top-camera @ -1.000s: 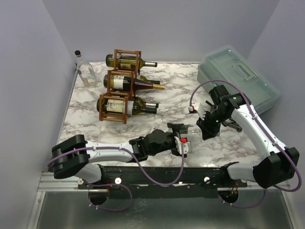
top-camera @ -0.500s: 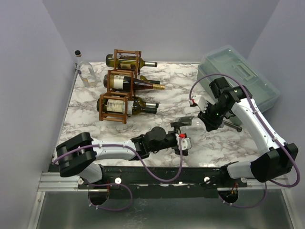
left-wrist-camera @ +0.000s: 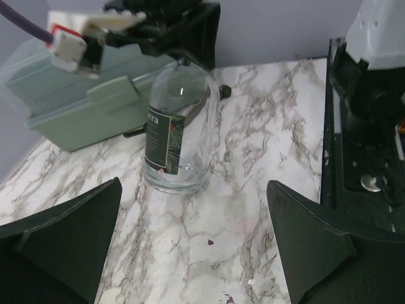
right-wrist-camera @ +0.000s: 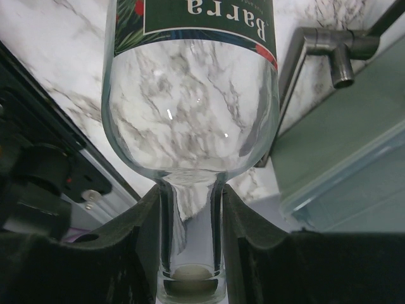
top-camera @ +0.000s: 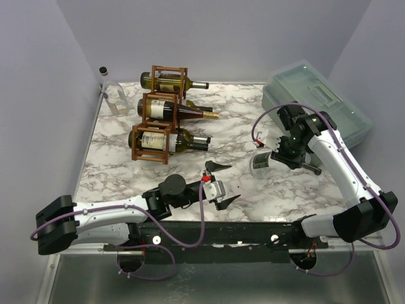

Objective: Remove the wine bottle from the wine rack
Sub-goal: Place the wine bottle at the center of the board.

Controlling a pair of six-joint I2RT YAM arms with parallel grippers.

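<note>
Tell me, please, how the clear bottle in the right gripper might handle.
The clear bottle looks empty, so probably light. Smooth glass, held only at its neck by the right gripper: it may slip. Tall and narrow, it could tip.

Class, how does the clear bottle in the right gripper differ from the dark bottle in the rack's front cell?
The clear bottle is see-through; the dark bottle is nearly black. The clear bottle stands upright on the table; the dark bottle lies sideways in the wine rack. The right gripper holds the clear bottle's neck; the dark bottle is untouched. Both carry labels.
</note>
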